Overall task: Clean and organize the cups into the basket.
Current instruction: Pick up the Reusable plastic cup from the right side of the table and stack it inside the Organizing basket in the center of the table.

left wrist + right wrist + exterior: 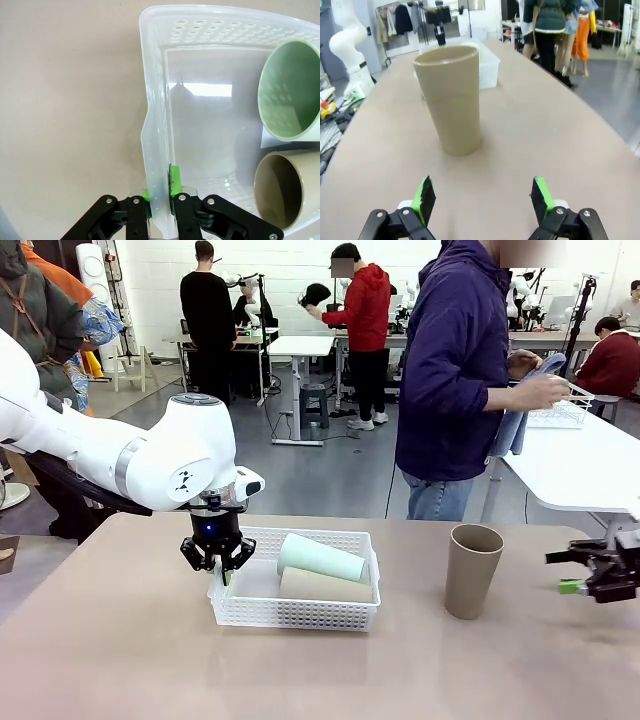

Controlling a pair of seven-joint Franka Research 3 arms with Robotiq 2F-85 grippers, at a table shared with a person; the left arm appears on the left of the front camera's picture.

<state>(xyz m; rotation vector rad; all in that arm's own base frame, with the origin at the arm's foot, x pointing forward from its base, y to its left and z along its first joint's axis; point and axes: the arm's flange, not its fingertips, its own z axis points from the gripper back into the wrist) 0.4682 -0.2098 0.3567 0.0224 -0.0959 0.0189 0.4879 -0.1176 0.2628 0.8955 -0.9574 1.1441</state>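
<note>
Trouble lies ahead of the wide-open right gripper — a clumsy approach could topple the upright tan cup. Left gripper pinches the basket wall.

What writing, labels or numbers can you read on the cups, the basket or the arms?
No readable text anywhere.
Upright tan cup, mint cup, lying tan cup, white basket: no print.
Dark mark on the left arm's joint: too small to read.
</note>
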